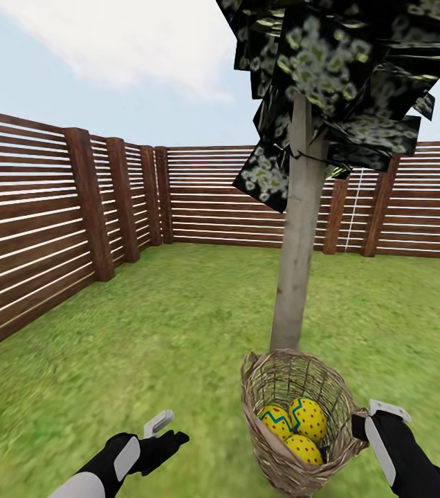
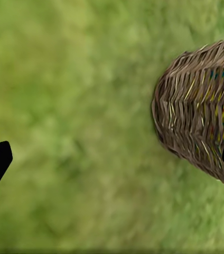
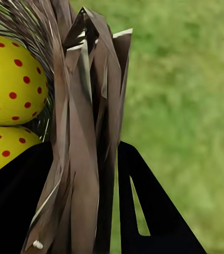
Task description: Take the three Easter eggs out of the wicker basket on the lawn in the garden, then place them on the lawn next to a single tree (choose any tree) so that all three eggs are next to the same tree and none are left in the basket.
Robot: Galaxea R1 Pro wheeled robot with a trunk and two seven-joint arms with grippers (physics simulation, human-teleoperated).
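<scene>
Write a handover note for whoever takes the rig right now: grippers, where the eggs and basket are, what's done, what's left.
Right gripper: shut on the wicker basket, pinching its rim wall, one finger inside and one outside.
Left gripper: open, holding nothing, low over the lawn to the left of the basket.
Basket: tilted, close to the foot of the tree.
Eggs: all three Easter eggs are in the basket.
Done: basket brought up to a tree.
Left: take out each egg, lay all three on the grass by this trunk, leave none in the basket.
</scene>
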